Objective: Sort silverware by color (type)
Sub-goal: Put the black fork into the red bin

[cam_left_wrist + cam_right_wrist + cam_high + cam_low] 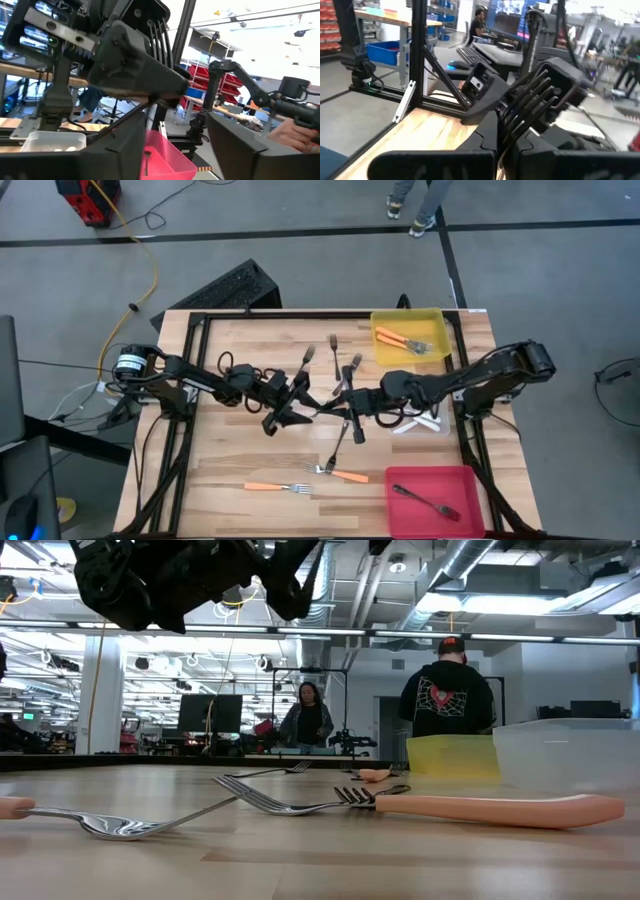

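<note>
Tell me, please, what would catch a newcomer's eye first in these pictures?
Most striking are the two dark arms meeting over the table's middle, the left gripper and right gripper close together, with a dark fork held in the right one. Next come the coloured bins along the right side: the yellow bin with orange-handled forks at the far corner, and the red bin with one dark fork at the near corner.

Honestly there's nothing readable anywhere here. The closest thing is a red-and-white graphic on the back of the black hoodie (446,698) worn by a person standing in the room behind the surface, but it's a picture, not lettering. The glowing monitor screens (512,17) in the background are too blurry to make out.
</note>
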You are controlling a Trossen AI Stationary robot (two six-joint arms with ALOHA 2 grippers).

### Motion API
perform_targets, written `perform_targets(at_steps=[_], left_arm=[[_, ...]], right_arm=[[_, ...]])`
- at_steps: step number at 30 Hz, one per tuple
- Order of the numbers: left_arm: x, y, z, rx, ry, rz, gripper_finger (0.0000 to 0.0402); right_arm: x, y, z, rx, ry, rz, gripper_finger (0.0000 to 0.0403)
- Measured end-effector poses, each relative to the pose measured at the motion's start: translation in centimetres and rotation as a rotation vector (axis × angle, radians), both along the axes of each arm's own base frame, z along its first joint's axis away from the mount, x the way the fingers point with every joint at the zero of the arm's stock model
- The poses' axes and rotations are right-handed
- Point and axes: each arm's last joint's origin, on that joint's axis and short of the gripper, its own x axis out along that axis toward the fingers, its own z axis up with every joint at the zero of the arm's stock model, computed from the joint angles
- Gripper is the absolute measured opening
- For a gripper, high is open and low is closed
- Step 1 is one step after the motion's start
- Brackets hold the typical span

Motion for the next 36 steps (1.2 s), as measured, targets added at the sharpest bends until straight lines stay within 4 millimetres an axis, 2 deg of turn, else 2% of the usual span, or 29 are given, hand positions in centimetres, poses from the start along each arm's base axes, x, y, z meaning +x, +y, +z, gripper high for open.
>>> perform_targets(at_steps=[3,6,10,17,21,28,36], left_arm=[[0.0,0.1,-0.1,-0.024,0.021,-0.008,0.0234],[0.1,0.4,-0.3,-0.039,0.05,-0.002,0.0252],[0.1,0.5,-0.4,-0.057,0.076,-0.004,0.0255],[0.2,0.5,-0.7,-0.101,0.122,-0.013,0.0254],[0.2,0.5,-0.7,-0.148,0.145,-0.026,0.0253],[0.2,0.5,-0.7,-0.181,0.165,-0.033,0.0253],[0.2,0.5,-0.7,-0.184,0.163,-0.028,0.0253]], right_arm=[[-1.2,0.5,0.9,0.038,0.038,-0.035,0.0023],[-2.8,1.1,1.2,0.071,0.143,-0.088,0.0023],[-5.3,2.3,1.3,0.166,0.286,-0.142,0.0023],[-9.9,4.7,1.2,0.451,0.523,-0.159,0.0023],[-11.7,6.0,0.9,0.563,0.625,-0.152,0.0023],[-13.5,7.6,-0.5,0.726,0.819,-0.211,0.0023],[-14.7,9.8,-2.0,0.814,0.989,-0.239,0.0023]])
